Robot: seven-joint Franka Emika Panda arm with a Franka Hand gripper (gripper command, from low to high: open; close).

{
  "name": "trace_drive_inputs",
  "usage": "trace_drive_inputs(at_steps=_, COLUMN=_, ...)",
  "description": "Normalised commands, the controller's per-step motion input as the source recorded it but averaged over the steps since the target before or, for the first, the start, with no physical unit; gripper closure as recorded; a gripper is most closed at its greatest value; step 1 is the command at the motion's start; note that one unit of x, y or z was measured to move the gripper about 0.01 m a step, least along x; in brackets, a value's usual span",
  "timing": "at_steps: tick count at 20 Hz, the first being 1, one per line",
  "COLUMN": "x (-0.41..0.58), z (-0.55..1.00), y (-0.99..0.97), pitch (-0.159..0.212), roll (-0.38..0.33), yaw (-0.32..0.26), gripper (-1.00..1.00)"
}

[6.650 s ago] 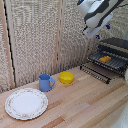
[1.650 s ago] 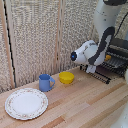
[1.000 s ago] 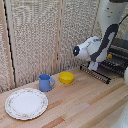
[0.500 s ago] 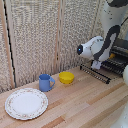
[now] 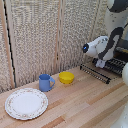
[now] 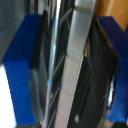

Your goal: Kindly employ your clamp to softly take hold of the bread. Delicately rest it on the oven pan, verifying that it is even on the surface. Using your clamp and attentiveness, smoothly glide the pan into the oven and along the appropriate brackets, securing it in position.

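Tabletop (image 5: pixel 85 102): pale wood planks, smooth, matte, with a reed-like screen behind it. Oven (image 5: pixel 123 50): dark boxy body at the exterior view's right edge, mostly cut off by the frame and hidden by the arm; judged heavy and fixed, not to be shifted. Pan (image 5: pixel 96 72): flat rectangular rack of dark metal wire, drawn out from the oven front and reaching over the tabletop; judged stiff, light to middling in weight, smooth and liable to slip or tilt in a narrow grip, so best taken at the middle of its front bar and pushed level along the brackets. Plate (image 5: pixel 26 103): round, white, patterned rim, glazed, near the exterior view's left. Cup (image 5: pixel 46 82): blue, handled, upright, beside the plate. Bowl (image 5: pixel 66 77): small, round, yellow, just beside the cup. Tool (image 6: pixel 75 65): white housing with blue-padded fingers (image 6: pixel 22 65), standing at the rack; in the wrist view the pads flank a bright flat metal bar and thin wires of the pan, close on either side, and appear clamped on it, though contact on the far pad is blurred. Bread (image 6: pixel 117 10): only an orange-brown patch past the bar in the wrist view, seemingly lying on the pan; not discernible in the exterior view; judged light, soft, crushable.
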Motion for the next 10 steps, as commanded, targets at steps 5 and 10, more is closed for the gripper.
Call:
trace_drive_inputs(at_steps=5, x=-0.025, z=0.04, y=-0.31, pitch=0.0, roll=0.034, yaw=0.006, gripper=-1.0)
trace_drive_inputs(at_steps=10, x=0.099, z=0.18, y=0.14, pitch=0.004, roll=0.094, yaw=0.0, gripper=-1.0)
